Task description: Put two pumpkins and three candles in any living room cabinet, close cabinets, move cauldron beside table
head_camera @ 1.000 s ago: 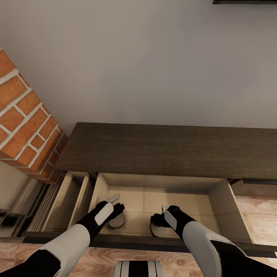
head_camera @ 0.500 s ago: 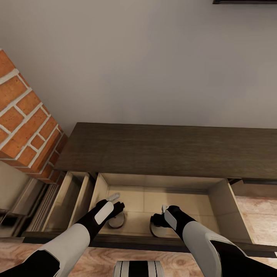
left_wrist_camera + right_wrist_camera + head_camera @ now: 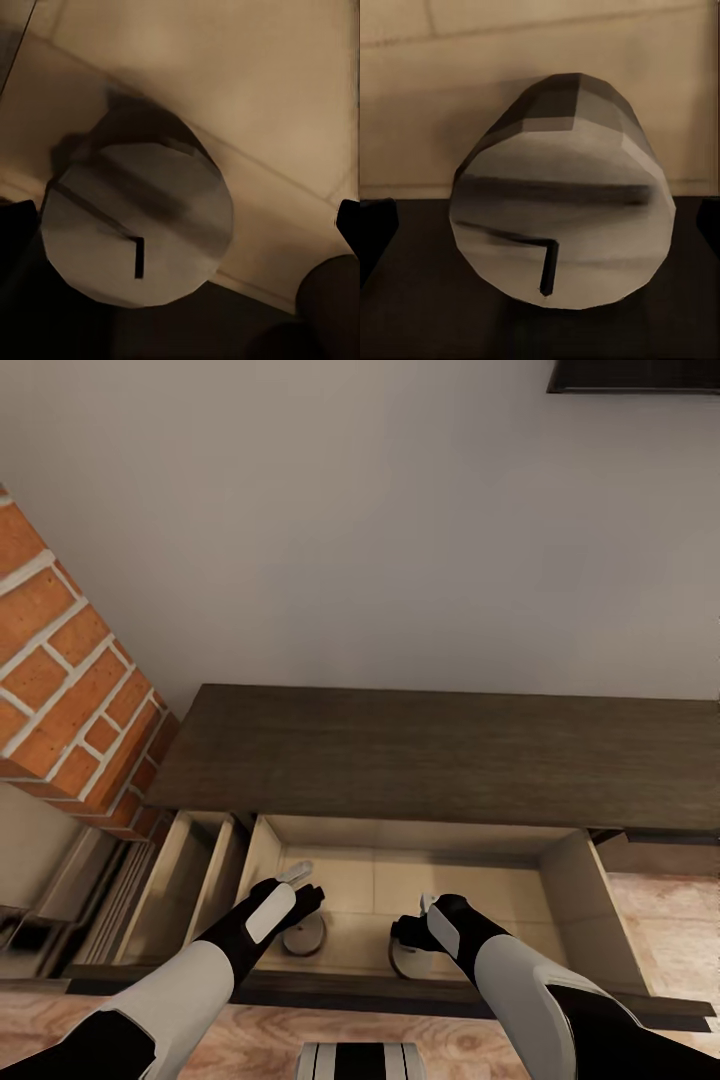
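I have both arms down in the open drawer of the cabinet, the left gripper and right gripper each over a candle, jaws spread wide, released.

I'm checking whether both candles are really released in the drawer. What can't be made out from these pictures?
- Head view: the left end effector and right end effector cover part of each candle, so contact is unclear.
- Wrist views: fingers are cut off at the frame edges beside each candle.
- Head view: the drawer's left front corner is hidden by the left arm.
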`<state>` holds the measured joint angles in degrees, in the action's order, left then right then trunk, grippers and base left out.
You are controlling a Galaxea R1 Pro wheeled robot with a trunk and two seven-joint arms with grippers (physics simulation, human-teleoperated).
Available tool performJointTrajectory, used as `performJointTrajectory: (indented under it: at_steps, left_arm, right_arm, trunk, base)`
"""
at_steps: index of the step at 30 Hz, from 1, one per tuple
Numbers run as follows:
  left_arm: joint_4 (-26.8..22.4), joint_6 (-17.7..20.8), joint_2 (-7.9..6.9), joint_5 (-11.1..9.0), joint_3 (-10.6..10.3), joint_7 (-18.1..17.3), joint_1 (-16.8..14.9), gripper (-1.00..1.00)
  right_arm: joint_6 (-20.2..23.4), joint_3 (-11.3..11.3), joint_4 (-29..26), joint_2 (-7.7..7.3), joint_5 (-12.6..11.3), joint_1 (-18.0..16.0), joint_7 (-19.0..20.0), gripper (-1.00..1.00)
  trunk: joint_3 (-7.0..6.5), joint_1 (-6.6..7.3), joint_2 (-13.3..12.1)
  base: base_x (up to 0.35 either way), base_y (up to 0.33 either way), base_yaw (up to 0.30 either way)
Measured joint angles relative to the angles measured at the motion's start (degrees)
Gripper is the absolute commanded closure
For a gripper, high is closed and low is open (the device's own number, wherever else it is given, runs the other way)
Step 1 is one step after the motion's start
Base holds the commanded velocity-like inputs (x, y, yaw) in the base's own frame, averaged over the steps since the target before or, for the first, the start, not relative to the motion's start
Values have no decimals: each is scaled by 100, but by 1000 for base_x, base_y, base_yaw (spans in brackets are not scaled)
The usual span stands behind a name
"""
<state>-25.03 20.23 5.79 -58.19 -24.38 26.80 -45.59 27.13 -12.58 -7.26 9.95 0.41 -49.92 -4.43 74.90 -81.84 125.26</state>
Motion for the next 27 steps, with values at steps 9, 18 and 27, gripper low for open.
performJointTrajectory:
  at_steps: [9,18,27]
  left_arm:
    - [6,9,6,0,1,0,0,-100]
    - [0,9,13,0,8,6,0,-100]
    - [-1,9,16,0,18,9,0,-100]
  right_arm:
    - [0,3,-2,0,0,0,10,-100]
    - [9,3,-165,0,0,0,48,-100]
    - [178,-1,-479,-1,-5,0,188,-100]
  trunk:
    - [-162,198,-361]
    - [-323,395,-722]
    - [-485,593,-1083]
  base:
    - [0,0,0]
    - [0,0,0]
    - [0,0,0]
